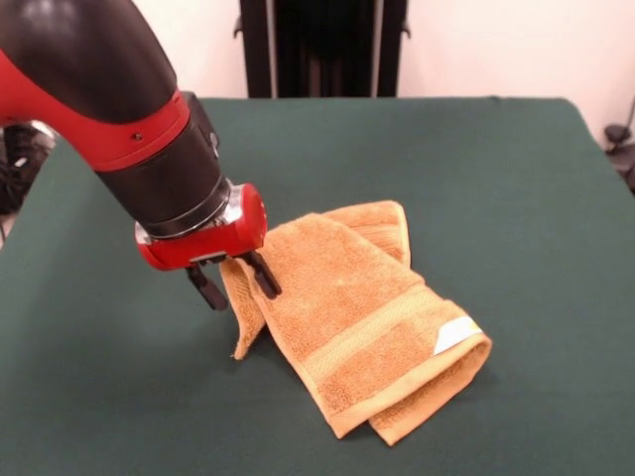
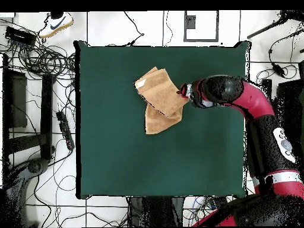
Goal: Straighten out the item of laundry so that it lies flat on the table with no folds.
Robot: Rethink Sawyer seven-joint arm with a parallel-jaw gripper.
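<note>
My hand point(image 1: 236, 281) sits low at one edge of the towel point(image 1: 362, 312), two dark fingers point(image 1: 264, 275) angled down and spread fully open, a raised flap of the towel's edge between them; they don't pinch the cloth, just straddle it. Towel is orange-tan terry, folded over itself, doubled, not flat. A woven band runs across its top layer near the end away from my hand, with a small white label point(image 1: 456, 333) at that end's corner. A second fold pokes out behind the top layer on the far side of the towel from the label. Towel rests on the green counter point(image 1: 496, 188), which stretches well past the towel on every side. Overhead view: towel point(image 2: 160, 100) lies in the counter's point(image 2: 119, 160) upper middle, my hand point(image 2: 184, 92) touching its edge.
</note>
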